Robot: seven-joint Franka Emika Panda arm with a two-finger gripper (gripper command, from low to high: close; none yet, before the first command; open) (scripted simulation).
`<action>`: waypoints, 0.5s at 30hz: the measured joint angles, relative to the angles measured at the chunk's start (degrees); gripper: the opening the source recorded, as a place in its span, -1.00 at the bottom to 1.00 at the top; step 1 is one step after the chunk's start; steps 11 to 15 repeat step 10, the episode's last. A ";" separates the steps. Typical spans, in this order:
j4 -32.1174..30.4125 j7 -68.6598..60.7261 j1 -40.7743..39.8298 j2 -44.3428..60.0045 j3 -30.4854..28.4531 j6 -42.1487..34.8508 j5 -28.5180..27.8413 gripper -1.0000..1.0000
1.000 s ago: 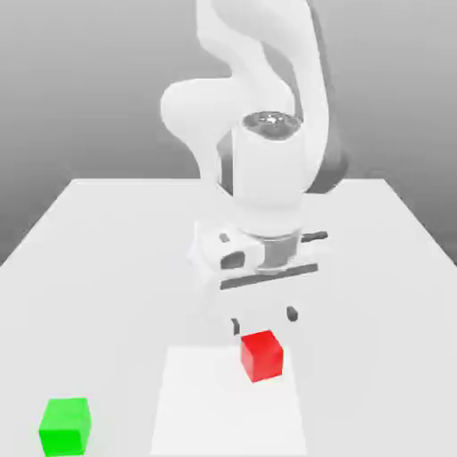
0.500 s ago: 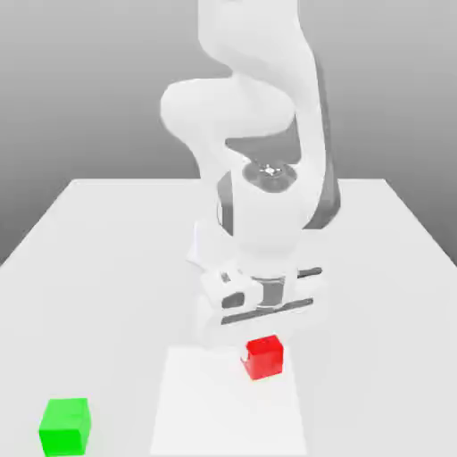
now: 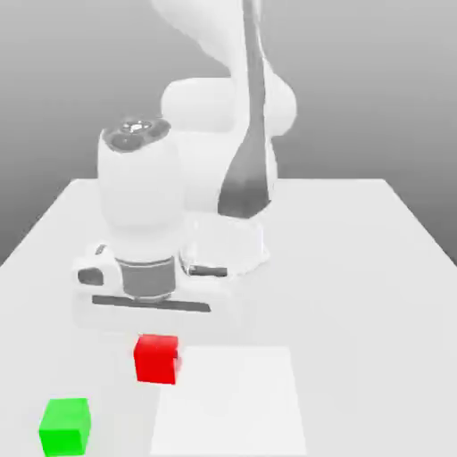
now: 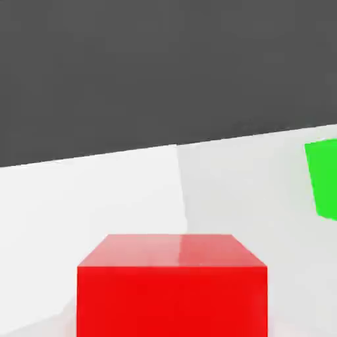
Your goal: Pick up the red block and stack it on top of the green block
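Beside the green block (image 3: 65, 425), up and toward the exterior view's right: red block (image 3: 156, 359), carried.
Jaws: clamped on it, judging by its lift.
Advice: centre squarely over green, then lower gently.

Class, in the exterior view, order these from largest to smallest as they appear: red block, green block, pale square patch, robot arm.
1. robot arm
2. pale square patch
3. red block and green block: look alike, so unranked.

Light is bright, even and diffuse, seemingly from overhead. The white table (image 3: 375, 259) looks almost washed out, with only faint shadow under the arm. The red block (image 3: 156, 359) shows flat matte faces, without glare. Edges look soft and slightly blurred.
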 joint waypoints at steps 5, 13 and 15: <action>6.79 0.84 -4.01 7.09 -2.53 0.20 2.79 -1.00; 7.36 -0.46 -5.24 12.16 -1.26 4.61 4.80 1.00; 7.36 -0.46 -5.24 12.16 -1.26 4.61 4.80 1.00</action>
